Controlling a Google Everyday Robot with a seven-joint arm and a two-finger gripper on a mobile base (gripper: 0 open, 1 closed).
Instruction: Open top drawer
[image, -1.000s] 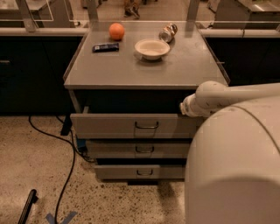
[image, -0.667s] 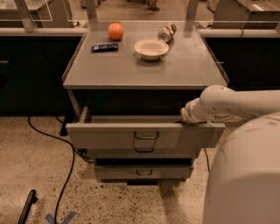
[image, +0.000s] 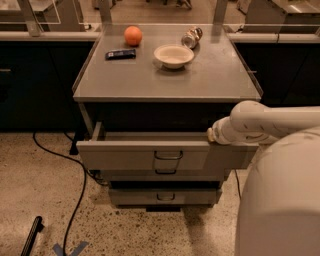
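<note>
The top drawer (image: 125, 156) of the grey metal cabinet (image: 165, 80) stands pulled partly out toward me, and its dark inside shows above the front panel. Its small dark wire handle (image: 168, 155) is at the panel's centre with nothing on it. My white arm (image: 260, 122) reaches in from the right, and its rounded end (image: 214, 135) sits at the top right edge of the drawer front. My gripper is shut at the arm's end. Two shorter drawers (image: 165, 196) sit below, pushed in.
On the cabinet top lie an orange (image: 133, 35), a white bowl (image: 173, 55), a tipped can (image: 191, 36) and a dark bar (image: 120, 53). My white body (image: 280, 200) fills the lower right. A black cable (image: 75, 200) and a dark tool (image: 32, 235) lie on the floor at left.
The top drawer has slid further out toward me. My arm's end has moved back with the drawer's right top edge.
</note>
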